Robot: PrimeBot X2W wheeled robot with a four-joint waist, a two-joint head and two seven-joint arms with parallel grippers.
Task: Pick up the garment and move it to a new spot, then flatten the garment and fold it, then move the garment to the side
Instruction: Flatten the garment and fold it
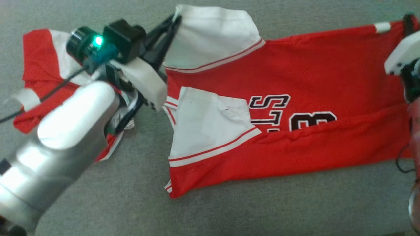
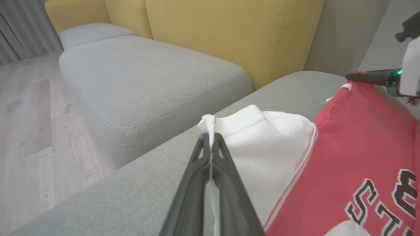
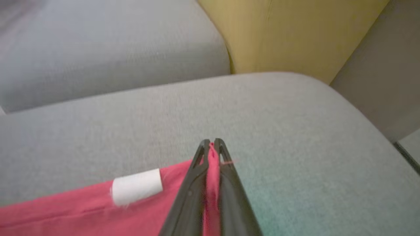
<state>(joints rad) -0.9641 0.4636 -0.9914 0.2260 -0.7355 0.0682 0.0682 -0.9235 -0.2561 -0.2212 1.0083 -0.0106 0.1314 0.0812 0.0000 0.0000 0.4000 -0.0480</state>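
Cloth is clamped in both grips: our left end effector (image 2: pixel 211 136) is closed on the white sleeve (image 2: pixel 262 137) of the jersey (image 1: pixel 295 75), our right end effector (image 3: pixel 212 142) on its red hem corner (image 3: pixel 212 160). The thin, slick knit lies stretched left to right between them on the grey woven sofa cushion (image 1: pixel 229 213), each arm at its own end; a yellow backrest (image 2: pixel 229 32) rises beyond.

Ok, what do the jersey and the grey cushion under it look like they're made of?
The jersey: probably a thin synthetic knit, matte red with white sleeves; it drapes and creases softly. The grey cushion: woven upholstery fabric, matte, with a fine visible weave grain. Exact fibres can't be told.
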